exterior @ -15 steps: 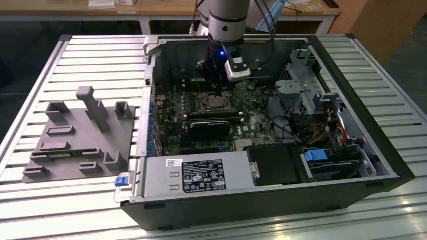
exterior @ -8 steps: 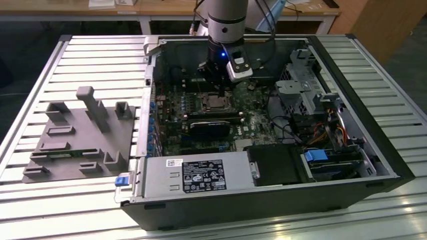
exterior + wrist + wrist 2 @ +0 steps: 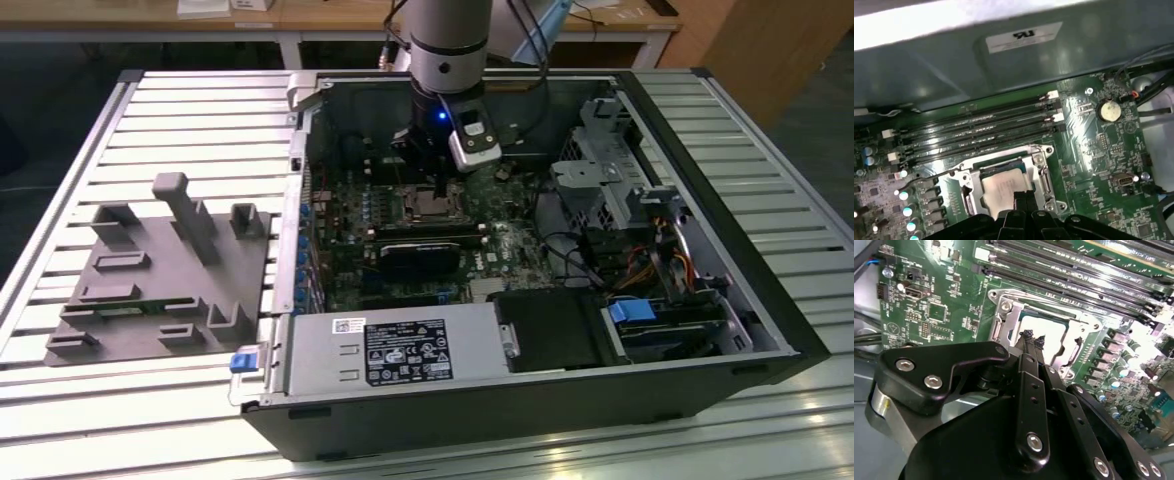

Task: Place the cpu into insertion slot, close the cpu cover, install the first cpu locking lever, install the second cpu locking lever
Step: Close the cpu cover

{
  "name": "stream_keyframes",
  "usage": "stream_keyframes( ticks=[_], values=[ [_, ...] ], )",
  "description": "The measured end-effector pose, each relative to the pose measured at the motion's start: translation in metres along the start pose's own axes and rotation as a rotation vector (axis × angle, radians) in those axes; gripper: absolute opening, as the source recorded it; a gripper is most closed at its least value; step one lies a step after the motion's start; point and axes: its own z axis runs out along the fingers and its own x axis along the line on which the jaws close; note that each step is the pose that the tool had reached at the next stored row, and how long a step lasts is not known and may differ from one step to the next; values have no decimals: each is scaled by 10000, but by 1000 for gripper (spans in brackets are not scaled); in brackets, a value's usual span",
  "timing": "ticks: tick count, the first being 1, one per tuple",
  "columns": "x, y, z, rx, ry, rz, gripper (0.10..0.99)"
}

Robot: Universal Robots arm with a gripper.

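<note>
Gripper (image 3: 1033, 337) (image 3: 1023, 195) hides part of cpu (image 3: 1049, 330) (image 3: 999, 186) and cover (image 3: 1003, 315) (image 3: 966, 182) in both wrist views. Arm (image 3: 447, 40) cut off at exterior view's top edge; slot (image 3: 430, 208) there too small to tell detail.

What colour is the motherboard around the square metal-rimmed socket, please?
Green motherboard; clearest in the first wrist view.

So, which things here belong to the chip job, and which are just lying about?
For the job: chip; metal cover framing it; gripper, poised over the chip.
Lying about: memory slots; round battery; grey plastic rack.
</note>
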Motion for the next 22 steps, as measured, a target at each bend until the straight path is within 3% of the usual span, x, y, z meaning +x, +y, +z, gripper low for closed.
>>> stream_keyframes(
  ticks=[8, 22],
  values=[
    [182, -51, 25, -36, -27, -29, 102],
    [410, -114, 127, -147, -132, -221, 102]
  ],
)
